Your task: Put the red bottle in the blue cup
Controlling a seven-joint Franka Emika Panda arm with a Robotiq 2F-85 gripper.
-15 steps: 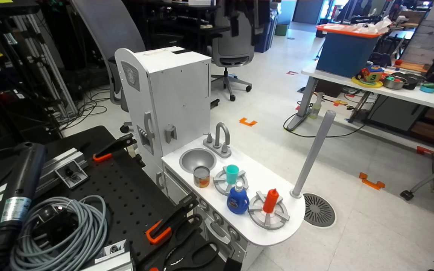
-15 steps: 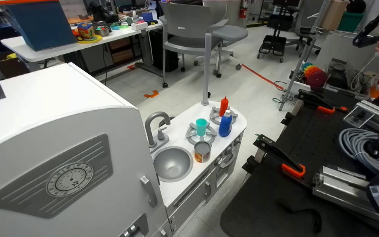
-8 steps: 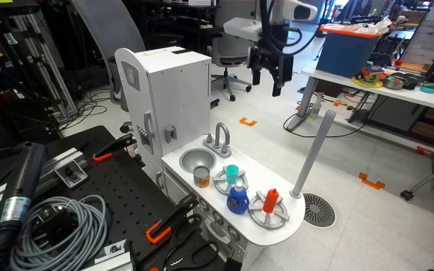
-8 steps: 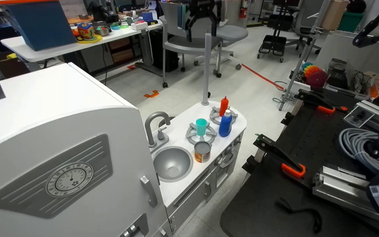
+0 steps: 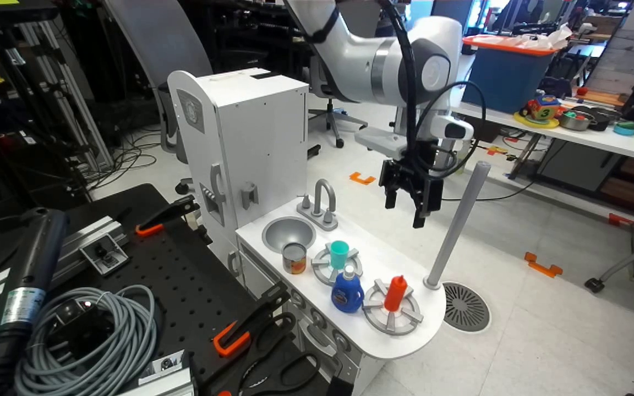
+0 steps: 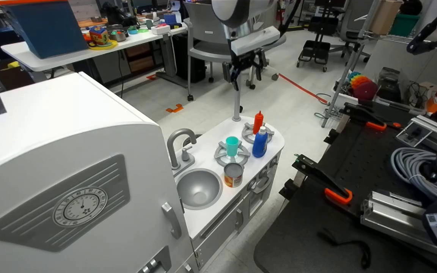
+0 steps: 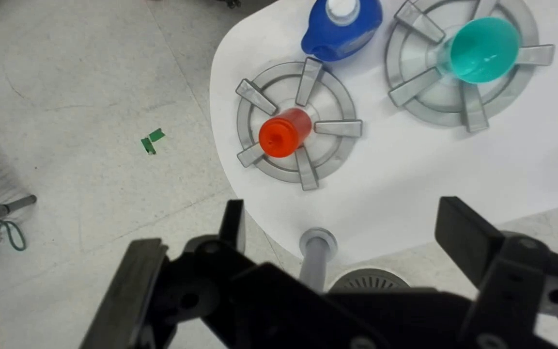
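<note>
The red bottle (image 5: 395, 294) stands upright on the burner at the rounded end of the white counter, and shows in both exterior views (image 6: 258, 123) and the wrist view (image 7: 284, 133). The blue cup (image 5: 339, 256) looks turquoise here. It stands upright, opening up, on the neighbouring burner, and shows in an exterior view (image 6: 232, 146) and the wrist view (image 7: 485, 51). My gripper (image 5: 405, 212) is open and empty, pointing down, well above the counter near its far edge. It also shows in an exterior view (image 6: 247, 78) and the wrist view (image 7: 344, 218). It touches neither object.
A blue jug with a white cap (image 5: 346, 294) stands close beside the red bottle. A grey post (image 5: 457, 225) rises from the counter's edge near my gripper. A tin can (image 6: 233, 175), sink (image 6: 198, 191), faucet (image 5: 325, 198) and tall white toy fridge (image 5: 264, 137) stand beyond the cup.
My arm has come down from the top of both exterior views towards the counter. My gripper looks open throughout where visible. The red bottle, cup, jug and can have not moved.
</note>
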